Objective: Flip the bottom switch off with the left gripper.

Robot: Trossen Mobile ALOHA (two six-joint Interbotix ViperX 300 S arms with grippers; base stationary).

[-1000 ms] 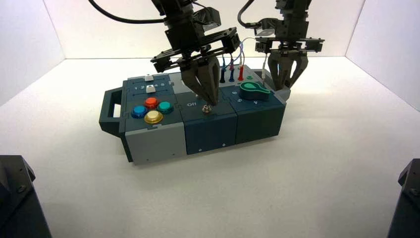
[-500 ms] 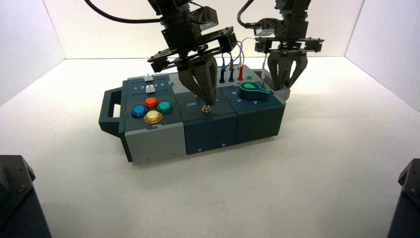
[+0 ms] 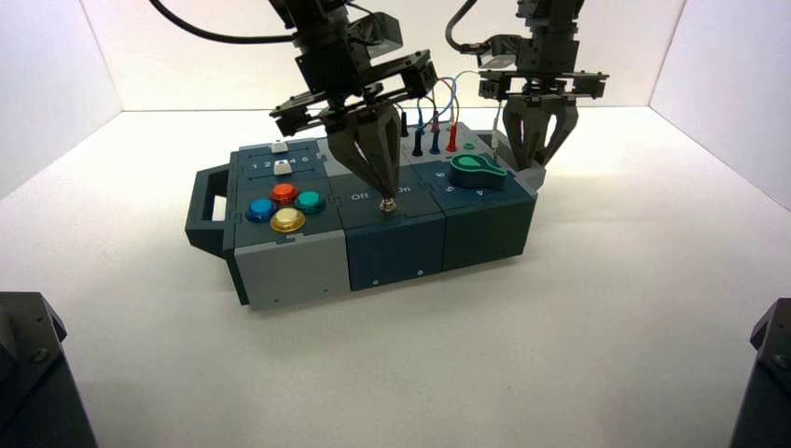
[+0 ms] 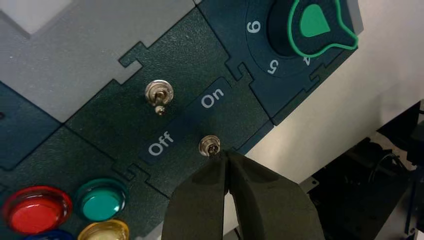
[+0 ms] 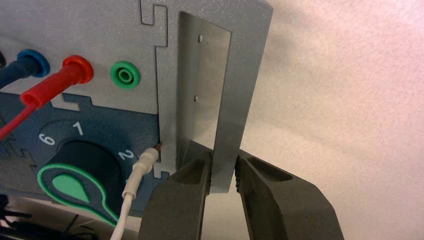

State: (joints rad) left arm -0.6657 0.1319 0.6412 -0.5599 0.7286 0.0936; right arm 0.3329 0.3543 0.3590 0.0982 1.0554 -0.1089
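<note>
1. Bottom switch point(image 4: 209, 145) sits on the dark blue middle panel point(image 4: 125, 120), nearest the box's front edge, just past the "On" and "Off" lettering; its twin toggle point(image 4: 159, 93) stands farther back.
2. Left end effector point(image 4: 227, 161) has its two wedge fingers pressed together, grasping nothing, with the tips touching the little lever from the right.
3. From where I stand, the step in hand looks like the push itself. The lever's position I cannot read for sure.
4. Next, I'd judge a short sideways nudge toward "Off" is needed, keeping the tips low so they don't slip over the lever.
5. Right end effector point(image 5: 222, 172) is clamped on the grey bracket point(image 5: 210, 100) at the box's far right corner, beside the green knob point(image 3: 474, 170).
</note>
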